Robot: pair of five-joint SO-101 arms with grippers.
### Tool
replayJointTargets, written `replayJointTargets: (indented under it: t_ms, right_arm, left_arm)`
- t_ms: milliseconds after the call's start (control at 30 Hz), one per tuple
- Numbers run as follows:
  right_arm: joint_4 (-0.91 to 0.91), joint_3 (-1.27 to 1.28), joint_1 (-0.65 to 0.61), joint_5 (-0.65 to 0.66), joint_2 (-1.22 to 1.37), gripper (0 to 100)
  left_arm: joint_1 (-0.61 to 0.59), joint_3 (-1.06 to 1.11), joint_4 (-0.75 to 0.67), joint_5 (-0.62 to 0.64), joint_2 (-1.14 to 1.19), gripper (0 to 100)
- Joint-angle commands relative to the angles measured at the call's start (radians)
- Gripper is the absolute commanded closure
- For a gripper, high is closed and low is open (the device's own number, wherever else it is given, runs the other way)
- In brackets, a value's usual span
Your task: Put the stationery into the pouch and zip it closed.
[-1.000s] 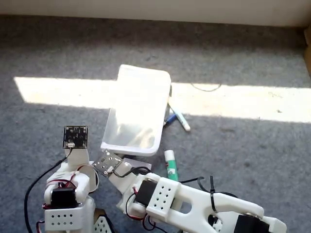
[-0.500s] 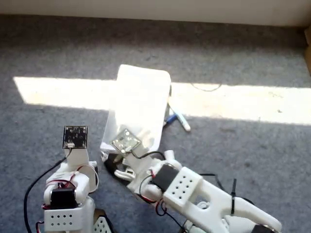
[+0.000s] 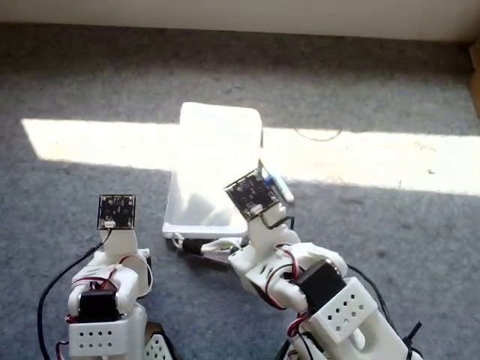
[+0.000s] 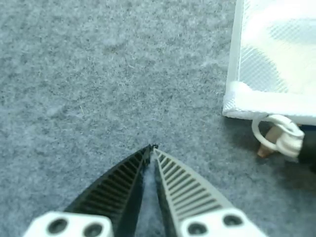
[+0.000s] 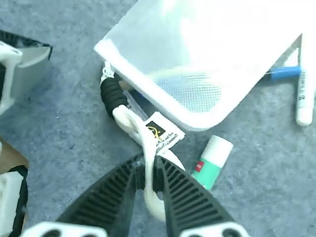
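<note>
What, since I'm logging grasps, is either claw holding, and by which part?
The right claw pinches the white strap of the pouch; the left claw holds nothing.

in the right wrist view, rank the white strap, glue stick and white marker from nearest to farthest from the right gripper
1. white strap: pinched in the right gripper itself.
2. glue stick: just off the pouch's near corner.
3. white marker: farthest, lying along the pouch's side edge.

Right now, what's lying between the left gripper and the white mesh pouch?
Only bare grey carpet separates the left gripper from the white mesh pouch, seen in the left wrist view.
</note>
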Motion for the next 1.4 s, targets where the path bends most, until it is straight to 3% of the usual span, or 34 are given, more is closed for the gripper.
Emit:
replayJointTargets:
  t_ms: [0,200,433,500,633,833,1033,1367]
  right_arm:
    - [0.002,-0.061,0.128,0.012,-0.021,99.4]
    - [0.005,-0.122,0.314,0.101,-0.021,99.4]
    - [0.005,-0.120,0.371,0.133,-0.019,99.4]
    - [0.019,-0.120,0.381,0.212,-0.025,99.2]
    - [0.093,-0.128,0.381,0.288,-0.025,97.6]
    - [0.128,-0.130,0.380,0.315,-0.019,84.5]
    - [0.223,-0.214,0.372,0.348,-0.019,83.9]
    - [0.266,-0.357,0.142,0.348,-0.016,83.9]
  left_arm:
    - [-0.013,0.021,0.003,0.006,-0.007,99]
    - [-0.013,0.021,0.003,0.006,-0.007,99]
    - [-0.013,0.021,0.003,0.006,-0.007,99]
    - [-0.013,0.021,0.003,0.006,-0.007,99]
    - [-0.013,0.021,0.003,0.006,-0.007,99]
    - [-0.013,0.021,0.003,0.006,-0.007,99]
    - [-0.013,0.021,0.003,0.006,-0.007,99]
    - [-0.013,0.021,0.003,0.006,-0.007,99]
